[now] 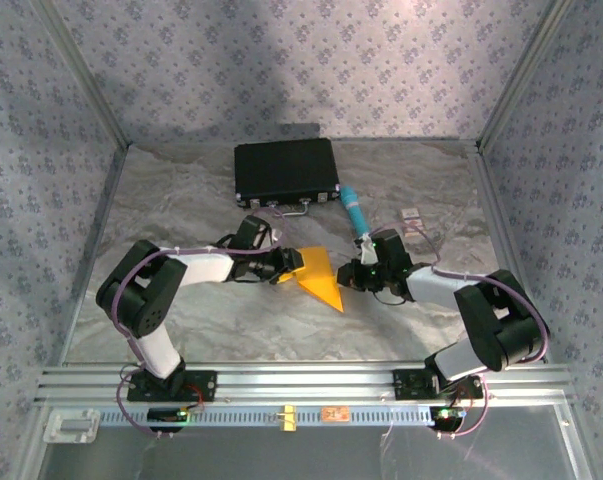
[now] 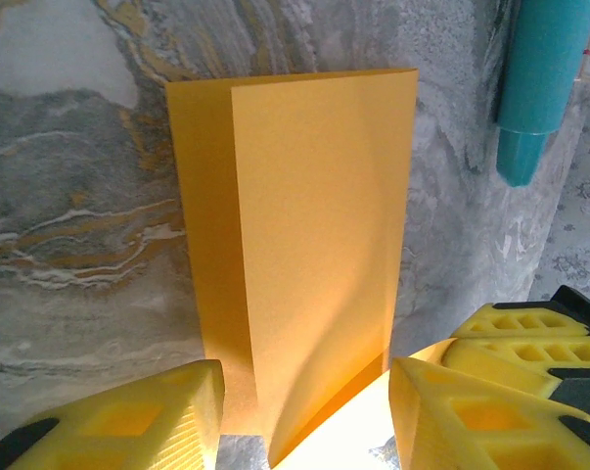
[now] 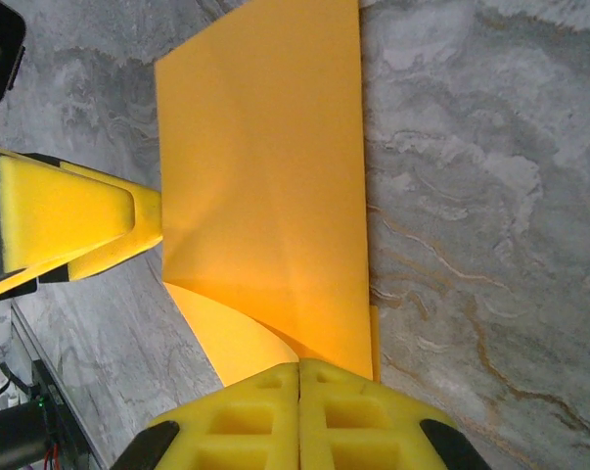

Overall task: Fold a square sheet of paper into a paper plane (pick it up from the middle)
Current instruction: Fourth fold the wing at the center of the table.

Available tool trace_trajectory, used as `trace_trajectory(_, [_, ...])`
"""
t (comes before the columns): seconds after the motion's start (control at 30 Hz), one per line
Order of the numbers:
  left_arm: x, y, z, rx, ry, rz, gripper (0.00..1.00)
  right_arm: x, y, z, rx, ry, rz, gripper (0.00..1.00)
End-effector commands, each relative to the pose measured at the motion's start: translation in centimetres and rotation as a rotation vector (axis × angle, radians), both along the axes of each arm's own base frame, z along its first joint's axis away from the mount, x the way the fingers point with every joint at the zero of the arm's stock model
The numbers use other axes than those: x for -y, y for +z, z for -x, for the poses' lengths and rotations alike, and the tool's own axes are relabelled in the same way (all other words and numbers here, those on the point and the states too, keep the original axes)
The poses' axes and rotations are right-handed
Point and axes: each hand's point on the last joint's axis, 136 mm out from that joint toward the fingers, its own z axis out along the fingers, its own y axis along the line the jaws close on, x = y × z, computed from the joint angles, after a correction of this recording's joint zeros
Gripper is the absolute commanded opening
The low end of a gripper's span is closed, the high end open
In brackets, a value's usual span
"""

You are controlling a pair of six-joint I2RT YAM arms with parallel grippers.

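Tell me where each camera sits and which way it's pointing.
Top external: above and behind the robot, looking down on the table; left arm and right arm show.
Left wrist: on the left arm, looking past the left hand at the folded sheet.
Right wrist: on the right arm, looking past the right hand at the sheet.
All three share the sheet.

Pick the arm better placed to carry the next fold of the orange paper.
Right, probably. The right gripper has its jaws shut on the raised flap of the folded orange paper, ready to pull it over. The left gripper has its jaws open astride the other edge, gripping nothing.
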Motion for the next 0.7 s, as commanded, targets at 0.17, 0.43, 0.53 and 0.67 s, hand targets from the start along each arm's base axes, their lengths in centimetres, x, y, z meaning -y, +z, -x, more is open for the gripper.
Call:
trace_trajectory(0.17, [1.4, 0.5, -0.1, 0.007, -0.043, 0.017, 0.47, 0.1, 0.6, 0.1, 0.012, 0.001, -0.032, 0.07])
trace_trajectory(0.43, [1.4, 0.3, -0.2, 0.01, -0.036, 0.007, 0.46, 0.2, 0.6, 0.1, 0.011, -0.006, -0.029, 0.07])
trace_trajectory(0.53, [1.6, 0.3, -0.4, 0.015, -0.035, 0.014, 0.44, 0.2, 0.5, 0.1, 0.009, -0.008, -0.028, 0.07])
trace_trajectory(0.67, [2.3, 0.8, -0.7, 0.017, -0.044, 0.046, 0.38, 0.3, 0.4, 0.2, 0.006, -0.009, -0.027, 0.08])
